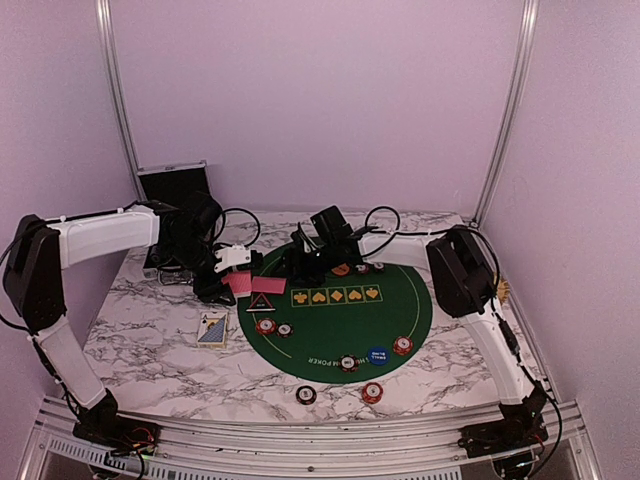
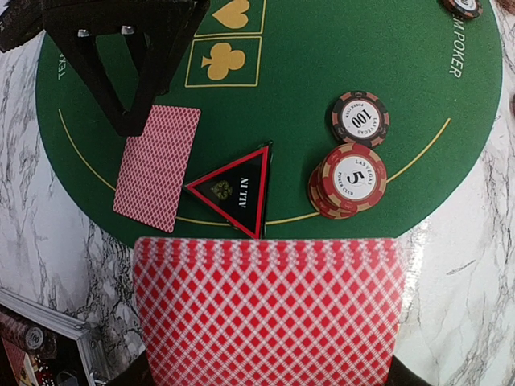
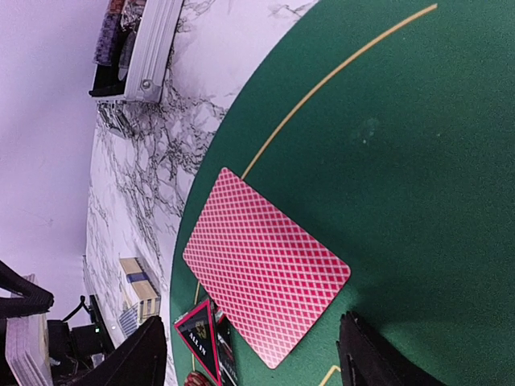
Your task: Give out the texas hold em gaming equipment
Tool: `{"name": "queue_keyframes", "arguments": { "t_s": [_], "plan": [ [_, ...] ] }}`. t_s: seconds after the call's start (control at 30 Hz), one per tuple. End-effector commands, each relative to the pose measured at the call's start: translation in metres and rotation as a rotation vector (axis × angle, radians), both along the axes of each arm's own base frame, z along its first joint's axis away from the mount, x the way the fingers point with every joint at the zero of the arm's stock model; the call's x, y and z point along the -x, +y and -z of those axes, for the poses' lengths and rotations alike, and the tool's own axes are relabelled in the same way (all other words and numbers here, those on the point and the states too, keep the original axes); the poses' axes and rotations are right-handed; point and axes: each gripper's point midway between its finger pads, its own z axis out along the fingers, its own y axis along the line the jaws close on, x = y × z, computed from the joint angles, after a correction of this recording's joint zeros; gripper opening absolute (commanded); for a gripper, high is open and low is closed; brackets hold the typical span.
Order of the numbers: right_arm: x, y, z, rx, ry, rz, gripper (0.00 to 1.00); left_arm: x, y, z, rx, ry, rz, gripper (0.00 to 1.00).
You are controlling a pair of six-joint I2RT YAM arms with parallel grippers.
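My left gripper [image 2: 269, 371] is shut on a deck of pink-red-backed playing cards [image 2: 267, 310], held over the green mat's left edge [image 1: 240, 283]. One card [image 3: 265, 275] lies face down on the mat [image 3: 402, 161], below and between the wide-apart fingers of my open right gripper [image 3: 254, 323], which holds nothing. The same card [image 2: 156, 167] lies beside the black triangular marker [image 2: 233, 190]. A stack of dark-red chips [image 2: 348, 180] and a single chip [image 2: 359, 118] sit in front of the marker. An orange button [image 1: 341, 269] and a blue button [image 1: 377, 355] rest on the mat.
More chips lie at the mat's near rim [image 1: 402, 346], [image 1: 348, 363] and on the marble in front [image 1: 306, 394], [image 1: 372, 392]. A card box [image 1: 212, 328] lies left of the mat. The silver-edged black case [image 1: 175, 185] stands open at the back left.
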Motion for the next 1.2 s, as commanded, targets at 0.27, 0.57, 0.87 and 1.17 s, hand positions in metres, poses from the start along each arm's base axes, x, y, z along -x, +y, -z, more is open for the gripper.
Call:
{"name": "queue_keyframes", "arguments": {
  "t_s": [0.27, 0.57, 0.87, 1.17],
  "plan": [
    [0.023, 0.009, 0.016, -0.027, 0.094, -0.046, 0.69, 0.005, 0.001, -0.008, 0.016, 0.008, -0.003, 0.02],
    [0.023, 0.024, 0.011, -0.098, 0.112, -0.058, 0.69, 0.005, 0.002, -0.008, 0.013, 0.009, -0.004, 0.02],
    [0.012, 0.012, -0.009, -0.069, 0.033, -0.027, 0.7, 0.005, 0.003, -0.007, 0.004, 0.006, -0.006, 0.01],
    [0.043, -0.003, -0.015, -0.045, 0.005, -0.048, 0.71, 0.007, 0.007, -0.004, -0.011, 0.004, 0.0, 0.01]
  ]
}}
